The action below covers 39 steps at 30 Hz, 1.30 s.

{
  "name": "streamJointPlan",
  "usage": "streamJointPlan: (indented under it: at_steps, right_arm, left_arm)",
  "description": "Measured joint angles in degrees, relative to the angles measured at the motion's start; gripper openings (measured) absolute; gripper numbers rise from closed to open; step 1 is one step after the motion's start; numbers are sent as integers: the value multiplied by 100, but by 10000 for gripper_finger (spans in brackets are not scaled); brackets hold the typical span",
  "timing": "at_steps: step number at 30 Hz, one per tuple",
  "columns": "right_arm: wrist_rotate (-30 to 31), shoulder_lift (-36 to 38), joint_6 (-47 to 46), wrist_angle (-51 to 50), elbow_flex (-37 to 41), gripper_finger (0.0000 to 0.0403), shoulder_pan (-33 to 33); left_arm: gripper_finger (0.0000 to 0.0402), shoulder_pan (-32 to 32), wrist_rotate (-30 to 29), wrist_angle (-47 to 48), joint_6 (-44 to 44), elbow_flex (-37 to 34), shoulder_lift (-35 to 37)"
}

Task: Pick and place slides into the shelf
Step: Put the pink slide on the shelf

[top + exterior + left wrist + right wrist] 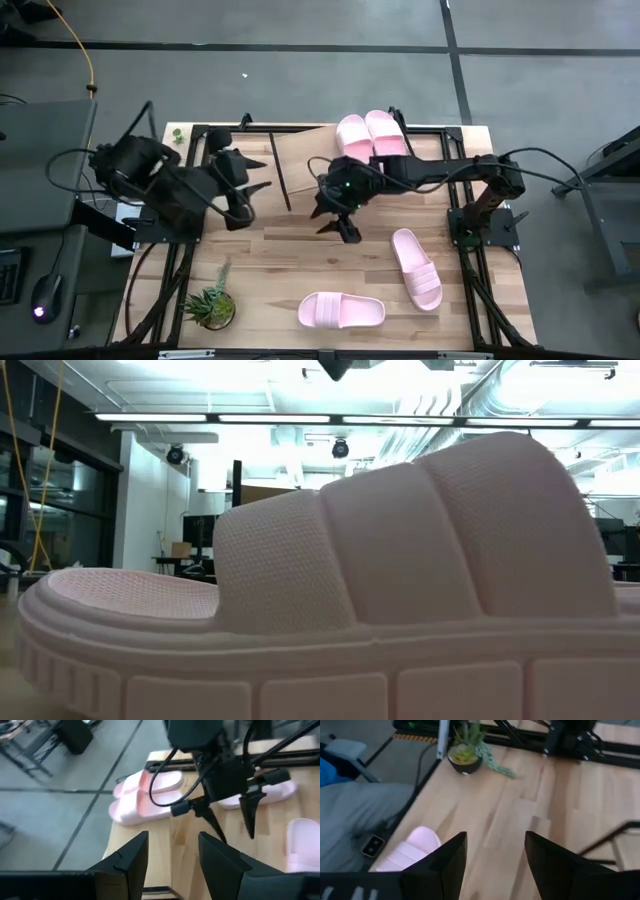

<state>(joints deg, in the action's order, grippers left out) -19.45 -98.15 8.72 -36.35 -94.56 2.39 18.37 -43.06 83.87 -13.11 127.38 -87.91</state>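
Observation:
Two pink slides (368,133) lie side by side on the right part of the slanted wooden shelf (303,152) at the table's far edge. A third slide (417,268) lies sole down on the table's right, and another (341,311) near the front edge; this one fills the low view (400,560). My right gripper (335,222) hangs open over the table's middle, above bare wood (495,865). My left gripper (260,173) stands open left of the shelf, nothing between its fingers (172,865); its wrist view shows the shelf's slides (145,797).
A small potted plant (212,305) stands at the table's near left corner. Black frame rails (470,250) run along the table's sides. Bare wood lies between the shelf and the two slides on the table.

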Motion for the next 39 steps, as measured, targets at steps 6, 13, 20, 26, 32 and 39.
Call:
streamJointPlan:
  at_steps: [6, 13, 20, 26, 32, 39]
  right_arm:
    - [25, 0, -187, 170, 0, 190, 394]
    - [458, 0, -391, 269, 0, 190, 847]
    - [898, 0, -623, 353, 0, 190, 1284]
    - [1596, 0, -884, 338, 10, 190, 1723]
    - [2637, 0, -1134, 269, 15, 190, 2248]
    - [4021, 0, -1300, 111, 217, 190, 2824]
  left_arm:
    - [156, -4, 546, -1154, 386, -1300, 850]
    - [156, 0, 1518, -3281, 674, -3711, 2142]
    - [156, 0, 2144, -5432, 885, -6005, 3141]
    - [156, 0, 2463, -6760, 998, -7247, 3388]
    - [156, 2, 2575, -7474, 1019, -7817, 3362]
    - [156, 2, 2617, -7527, 991, -7997, 3362]
